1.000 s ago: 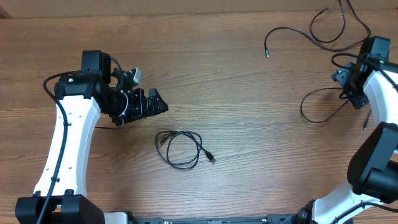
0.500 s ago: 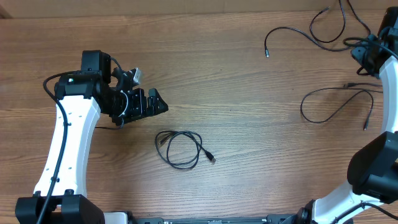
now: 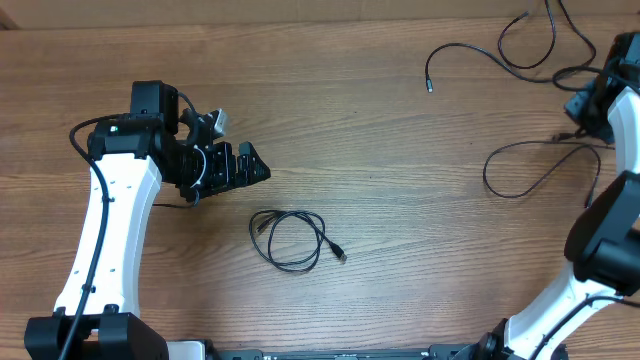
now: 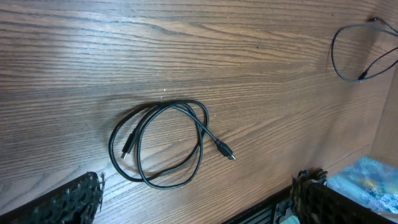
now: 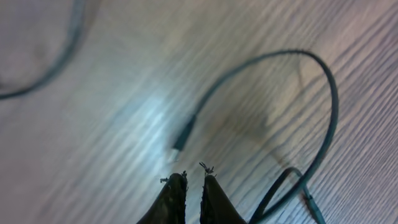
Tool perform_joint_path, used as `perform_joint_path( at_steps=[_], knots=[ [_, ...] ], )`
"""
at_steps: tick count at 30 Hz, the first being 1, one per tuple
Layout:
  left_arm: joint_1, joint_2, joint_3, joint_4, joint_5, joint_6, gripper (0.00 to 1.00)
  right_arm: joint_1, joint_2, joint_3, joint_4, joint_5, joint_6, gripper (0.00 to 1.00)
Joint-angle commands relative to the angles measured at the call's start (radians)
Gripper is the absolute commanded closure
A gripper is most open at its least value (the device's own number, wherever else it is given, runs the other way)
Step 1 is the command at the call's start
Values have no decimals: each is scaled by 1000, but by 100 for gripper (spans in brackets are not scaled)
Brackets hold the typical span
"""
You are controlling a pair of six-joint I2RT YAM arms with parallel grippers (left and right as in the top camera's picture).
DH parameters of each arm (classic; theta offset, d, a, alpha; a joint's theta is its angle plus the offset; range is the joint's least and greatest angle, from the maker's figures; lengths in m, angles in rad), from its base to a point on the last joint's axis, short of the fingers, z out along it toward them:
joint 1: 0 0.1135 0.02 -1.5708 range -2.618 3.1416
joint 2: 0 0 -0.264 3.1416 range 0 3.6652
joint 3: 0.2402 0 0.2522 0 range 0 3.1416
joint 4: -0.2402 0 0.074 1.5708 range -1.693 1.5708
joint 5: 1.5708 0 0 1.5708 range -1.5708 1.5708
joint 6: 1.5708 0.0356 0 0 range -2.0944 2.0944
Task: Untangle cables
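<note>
Cable coil (image 4: pixel 163 144) ahead of spread left gripper (image 4: pixel 199 180) | cable plug (image 5: pixel 182 140) just beyond pressed-together right gripper (image 5: pixel 191 183)

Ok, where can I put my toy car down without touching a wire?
The big bare wood between the coiled wire and the looped wire on the right is free. The top right corner is crowded with wires.

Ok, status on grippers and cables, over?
Left gripper open, empty, near coiled cable. Right gripper shut, empty, over a plug. Looped cable and top cable partly behind right arm.
</note>
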Motion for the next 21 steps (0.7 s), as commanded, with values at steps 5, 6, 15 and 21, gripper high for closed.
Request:
perform_joint_path(
  at_steps=[5,6,15,21],
  knots=[
    [0,0,1,1,1,-8,1,-27,71,1,-30,-17,15,95],
    [0,0,1,1,1,-8,0,-27,74,1,-31,-51,15,95],
    [0,0,1,1,1,-8,0,12,97,1,-53,-323,15,96],
    [0,0,1,1,1,-8,0,2,69,146,-163,-315,15,94]
  ],
)
